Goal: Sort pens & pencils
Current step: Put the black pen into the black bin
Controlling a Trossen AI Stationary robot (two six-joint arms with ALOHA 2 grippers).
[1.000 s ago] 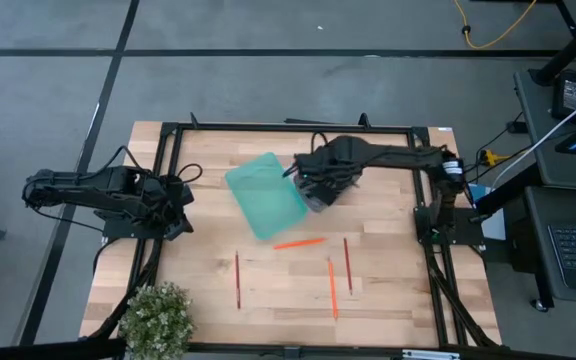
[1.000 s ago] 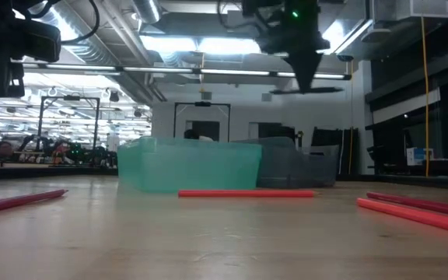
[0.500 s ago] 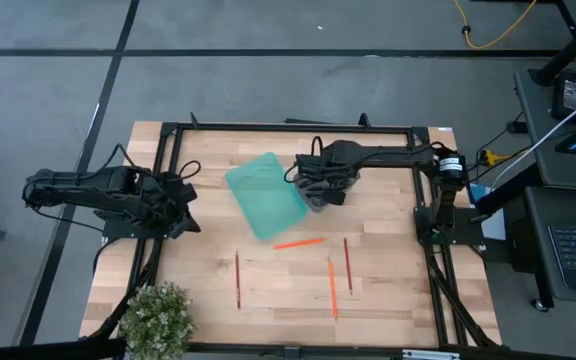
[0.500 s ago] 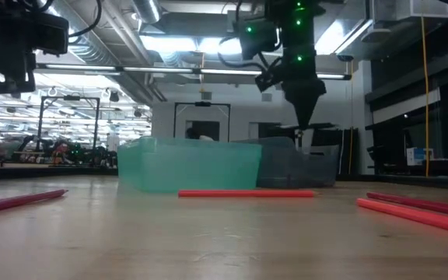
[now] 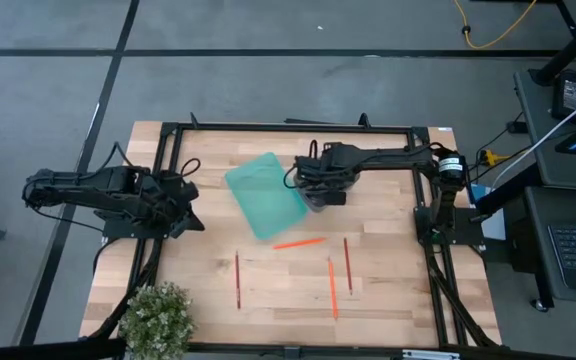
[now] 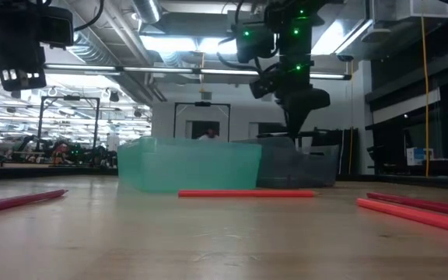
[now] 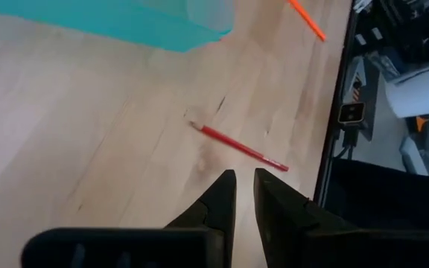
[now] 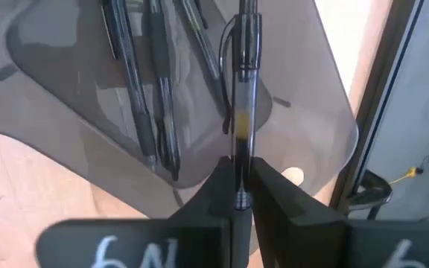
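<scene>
My right gripper is shut on a black pen and hovers just over the smoky grey bin, which holds three more black pens. In the low view it points down at the grey bin's rim. Several orange-red pencils lie flat on the wood: one near the bins, two on the right and one on the left. My left gripper, open by a narrow gap, hovers at the table's left side, with one pencil ahead of it. My right gripper pinches the pen around its middle between its two fingers, coming from above and pointing down. One end of the pen, with its clip, sticks out away from the fingers. It hangs lifted clear over the grey bin.
A teal bin stands beside the grey bin at the far middle of the table. A potted plant sits at the near left corner. Black frame rails run round the table. Bare wood lies between the pencils.
My right gripper has come down with the pen, from high above the grey bin to just over its rim, and drifted a little toward the far left. My left gripper has shifted slightly toward the table's middle. The pencils have stayed where they were.
</scene>
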